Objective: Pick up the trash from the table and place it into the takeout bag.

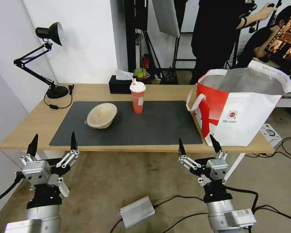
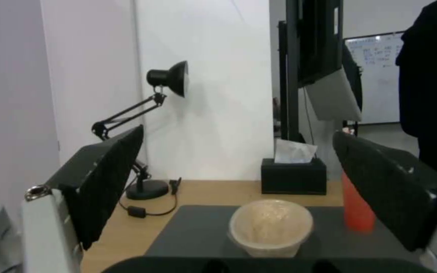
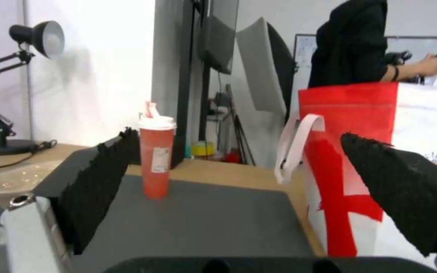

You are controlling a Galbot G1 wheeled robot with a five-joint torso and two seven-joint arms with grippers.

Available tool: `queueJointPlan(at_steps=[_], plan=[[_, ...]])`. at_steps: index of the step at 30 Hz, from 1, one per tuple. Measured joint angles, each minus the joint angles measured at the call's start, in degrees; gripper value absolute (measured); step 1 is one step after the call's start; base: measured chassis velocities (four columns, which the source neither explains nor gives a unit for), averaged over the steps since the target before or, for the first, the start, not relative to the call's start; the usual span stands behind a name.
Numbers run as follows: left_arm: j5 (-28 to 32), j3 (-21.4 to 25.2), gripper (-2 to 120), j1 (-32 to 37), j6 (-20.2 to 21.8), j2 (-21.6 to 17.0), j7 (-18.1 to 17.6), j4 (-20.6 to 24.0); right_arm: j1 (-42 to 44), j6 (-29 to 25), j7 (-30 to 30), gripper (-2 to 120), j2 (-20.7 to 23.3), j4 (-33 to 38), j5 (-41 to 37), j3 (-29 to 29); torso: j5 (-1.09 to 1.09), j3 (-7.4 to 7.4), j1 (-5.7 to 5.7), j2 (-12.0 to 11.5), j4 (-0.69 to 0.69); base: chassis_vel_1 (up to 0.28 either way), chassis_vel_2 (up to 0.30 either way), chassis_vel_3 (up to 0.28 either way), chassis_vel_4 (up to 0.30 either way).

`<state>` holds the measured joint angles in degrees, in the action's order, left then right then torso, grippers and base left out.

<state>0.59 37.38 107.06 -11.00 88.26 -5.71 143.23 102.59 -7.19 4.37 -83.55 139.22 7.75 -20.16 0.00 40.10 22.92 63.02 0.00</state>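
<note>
Showing both arms held high before the near edge of the table (image 1: 29, 129), the left gripper (image 1: 51, 142) and right gripper (image 1: 197, 144) each have their jaws spread wide and hold nothing. On the dark mat (image 1: 158, 129) lie two pieces of trash: a beige bowl (image 1: 102, 115), upright on its base with the hollow facing up, and just to its right an upright red cup (image 1: 137, 97) with a white lid and straw. The bowl looks light, thin and easily crushed, best pinched at the rim; the cup seems tall, smooth and easy to topple, best gripped around mid-body. The takeout bag (image 1: 239, 113) stands open at the table's right end, its soft walls likely to yield. Behind stand a desk lamp (image 1: 42, 55) and tissue box (image 1: 120, 84); cables cross the floor.
</note>
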Motion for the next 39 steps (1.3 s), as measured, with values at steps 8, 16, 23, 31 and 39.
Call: queueJointPlan(at_steps=[8, 16, 23, 31, 39], plan=[[-1.20, -1.22, 100, 0.96, -4.15, 0.61, 0.60, -0.92, 0.70, -0.09, 0.25, 100, -1.42, 0.54, 2.10, -0.17, 0.01, 0.00, 0.00, 0.00, 0.00, 0.000, 0.000, 0.000, 0.000], [-1.44, -4.40, 100, 1.34, -9.02, 0.35, 1.79, -4.19, 1.48, 4.16, 2.59, 100, -0.66, 3.12, 0.66, -1.49, 0.01, 0.00, 0.00, 0.00, 0.00, 0.000, 0.000, 0.000, 0.000], [-2.23, -4.89, 100, 1.56, -9.74, 0.24, 1.81, -4.94, 1.92, 5.82, 3.45, 100, 0.27, 4.02, -0.16, -1.55, 0.00, 0.00, 0.00, 0.00, 0.00, 0.000, 0.000, 0.000, 0.000], [-3.25, -4.99, 100, 2.48, -9.89, 0.15, 1.92, -5.47, 2.27, 8.92, 3.75, 100, 0.55, 4.14, -2.75, -0.67, 0.00, 0.00, 0.00, 0.00, 0.00, 0.000, 0.000, 0.000, 0.000], [-3.51, -4.72, 100, 3.32, -9.12, 0.05, 1.83, -5.56, 1.57, 16.84, 4.78, 100, 2.85, 4.14, -8.96, -0.69, 0.01, 0.00, 0.00, 0.00, 0.00, 0.000, 0.000, 0.000, 0.000]])
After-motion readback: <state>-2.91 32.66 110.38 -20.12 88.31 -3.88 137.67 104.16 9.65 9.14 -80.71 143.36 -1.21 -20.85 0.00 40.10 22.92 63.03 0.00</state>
